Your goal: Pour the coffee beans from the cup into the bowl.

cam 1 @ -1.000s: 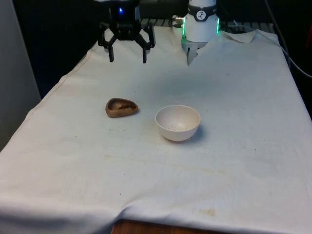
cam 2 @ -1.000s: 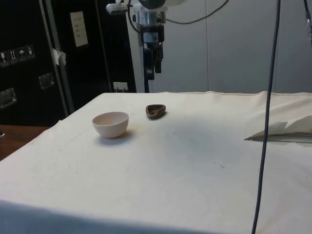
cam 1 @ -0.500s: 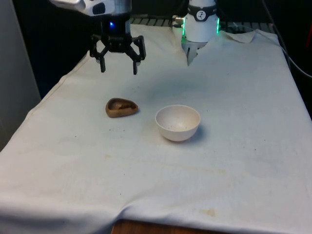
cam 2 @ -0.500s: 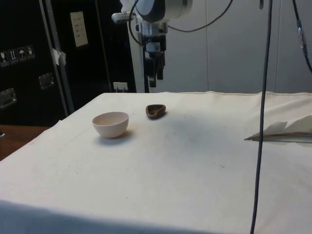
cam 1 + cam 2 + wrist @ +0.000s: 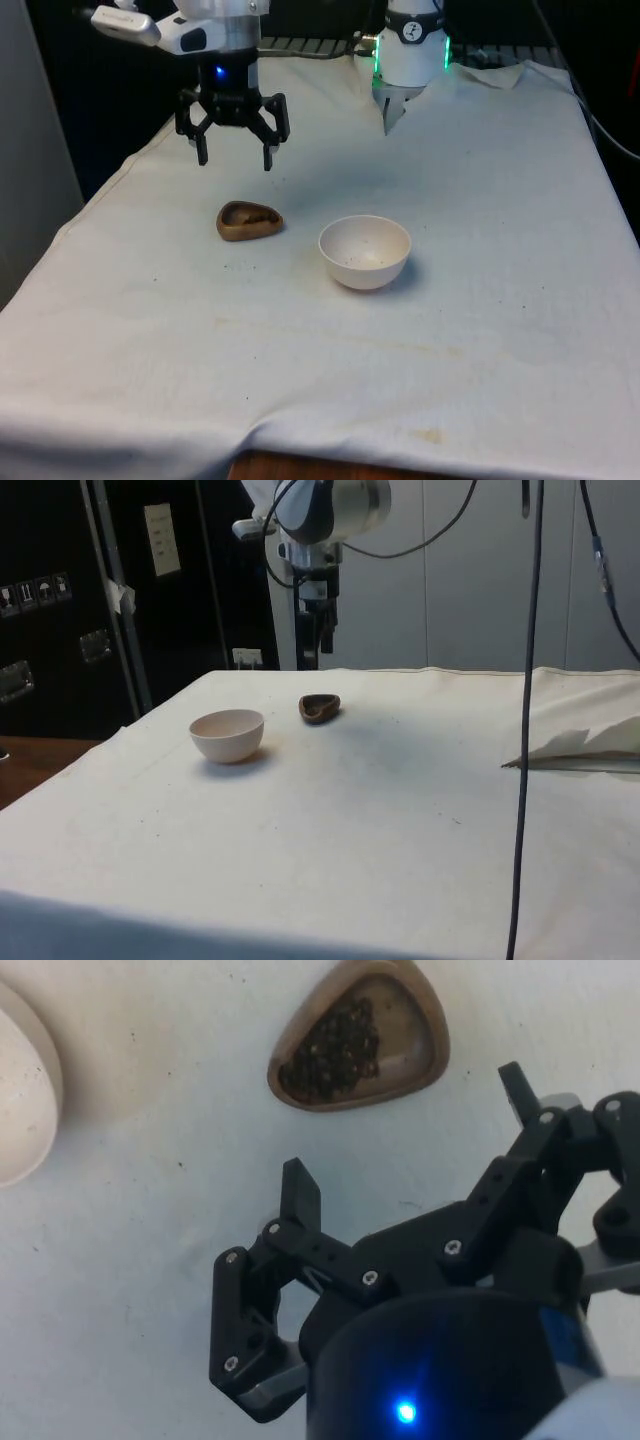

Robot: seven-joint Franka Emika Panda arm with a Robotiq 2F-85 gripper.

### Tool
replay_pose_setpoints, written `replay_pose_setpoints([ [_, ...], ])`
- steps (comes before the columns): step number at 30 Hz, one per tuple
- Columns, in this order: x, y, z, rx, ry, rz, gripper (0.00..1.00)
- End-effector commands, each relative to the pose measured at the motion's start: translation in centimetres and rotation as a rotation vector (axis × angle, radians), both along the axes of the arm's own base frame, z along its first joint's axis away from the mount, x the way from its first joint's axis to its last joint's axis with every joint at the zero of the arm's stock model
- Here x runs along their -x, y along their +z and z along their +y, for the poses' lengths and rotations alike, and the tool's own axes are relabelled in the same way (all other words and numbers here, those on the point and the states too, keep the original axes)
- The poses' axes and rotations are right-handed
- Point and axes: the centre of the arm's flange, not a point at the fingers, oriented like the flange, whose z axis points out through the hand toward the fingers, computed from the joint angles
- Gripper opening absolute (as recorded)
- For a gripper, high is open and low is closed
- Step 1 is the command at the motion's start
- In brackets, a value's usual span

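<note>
Front view: the gripper (image 5: 233,158) hangs in the air above the table (image 5: 480,330), its two fingers (image 5: 203,150) spread wide apart and grasping nothing. It sits above and slightly behind the cup (image 5: 249,221), toward the far side of the white cloth, and is clear of both the cup and the cloth.

The cup is a low, brown, rounded-triangular dish resting upright on the cloth. Just beside it, toward the front view's right and a little nearer the camera, stands the bowl (image 5: 365,251), a pale, round, open vessel. Cup and bowl are near each other but do not touch.

Side view: the gripper (image 5: 318,650) points straight down, above and behind the cup (image 5: 320,707). The bowl (image 5: 228,735) stands on the cloth nearer the table's edge (image 5: 150,720), apart from the cup. A folded flap of cloth (image 5: 580,748) lies on the table well away from both vessels.

Wrist view: the cup (image 5: 360,1048) lies beyond the tips of the open fingers (image 5: 300,1195), and a dark heap of coffee beans (image 5: 335,1048) covers much of its floor. The rim of the bowl (image 5: 25,1100) appears at the picture's margin, separated from the cup by bare cloth. A few small dark specks dot the cloth between and around the two vessels.
</note>
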Motion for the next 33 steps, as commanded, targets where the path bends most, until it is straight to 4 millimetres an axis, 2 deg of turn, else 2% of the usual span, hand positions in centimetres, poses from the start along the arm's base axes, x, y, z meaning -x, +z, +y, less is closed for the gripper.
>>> replay_pose_setpoints([
  [1, -0.2, -0.1, 0.1, 0.0, 0.0, -0.011, 1.0],
  [17, -0.6, -2.0, -0.5, 0.021, -0.001, 0.011, 1.0],
  [24, -0.7, -2.8, -1.5, 0.018, -0.003, 0.005, 1.0],
  [33, -0.6, -3.0, -3.1, -0.023, -0.002, -0.031, 1.0],
])
